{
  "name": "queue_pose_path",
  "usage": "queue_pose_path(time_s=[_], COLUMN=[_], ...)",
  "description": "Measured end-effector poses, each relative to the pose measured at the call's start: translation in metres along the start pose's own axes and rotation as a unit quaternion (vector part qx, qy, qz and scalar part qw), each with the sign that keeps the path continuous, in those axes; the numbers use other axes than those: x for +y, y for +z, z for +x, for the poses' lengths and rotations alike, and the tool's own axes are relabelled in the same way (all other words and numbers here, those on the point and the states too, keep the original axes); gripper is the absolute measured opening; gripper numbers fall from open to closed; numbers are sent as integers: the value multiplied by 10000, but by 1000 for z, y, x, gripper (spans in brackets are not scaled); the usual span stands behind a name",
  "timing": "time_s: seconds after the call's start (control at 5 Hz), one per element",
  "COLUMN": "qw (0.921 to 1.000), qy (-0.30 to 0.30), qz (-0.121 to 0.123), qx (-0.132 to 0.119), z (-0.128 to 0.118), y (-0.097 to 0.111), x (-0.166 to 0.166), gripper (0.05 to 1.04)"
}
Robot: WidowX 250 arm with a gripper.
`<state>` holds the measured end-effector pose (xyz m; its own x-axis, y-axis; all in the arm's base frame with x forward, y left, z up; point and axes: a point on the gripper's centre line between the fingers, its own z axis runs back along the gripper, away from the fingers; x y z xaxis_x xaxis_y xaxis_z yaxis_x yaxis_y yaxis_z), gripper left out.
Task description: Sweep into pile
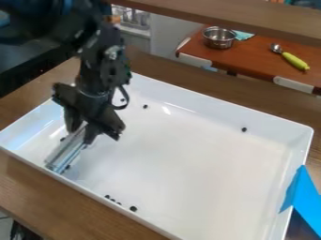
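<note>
Gripper (84,128): hangs over the left part of the white tray (220,202). We see its fingers closed on the upper end of a clear, shiny sweeping tool (65,153). The tool slants down from the grip, its lower end near the tray's near-left wall.

Dark bits: we log them as scattered, at several places inside the tray. One (68,167) lies just beside the tool's lower part, on its right; another (63,139) is on the opposite side of it. Along the near wall we find a loose row, the largest-looking bit (133,208) at its right end and smaller ones to its left. Two more sit near the far wall, just to the right of the arm; a single one (244,129) lies well apart from these, towards the far right.

Surroundings: we note a brown wooden surface (31,185) under the tray and a bent blue piece (305,197) at its right corner. On a reddish table (260,58) behind are a metal pot (219,38), a teal cloth (243,35) and a utensil with a yellow-green handle (294,61).
</note>
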<state>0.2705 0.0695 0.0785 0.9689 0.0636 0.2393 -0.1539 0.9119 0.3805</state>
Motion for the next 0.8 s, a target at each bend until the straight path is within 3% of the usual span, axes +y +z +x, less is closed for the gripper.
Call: queue_pose_path(time_s=[0.2, 0.4, 0.6, 0.8], qw=[9972, 9893, 9825, 9822], qy=[94, 268, 466, 669], qz=[-724, -1349, -1673, -1594], qx=[126, 491, 671, 729], z=[-7, 13, 37, 57], y=[41, 68, 76, 70], x=[-33, -71, -121, -171], gripper=[352, 352, 352, 352])
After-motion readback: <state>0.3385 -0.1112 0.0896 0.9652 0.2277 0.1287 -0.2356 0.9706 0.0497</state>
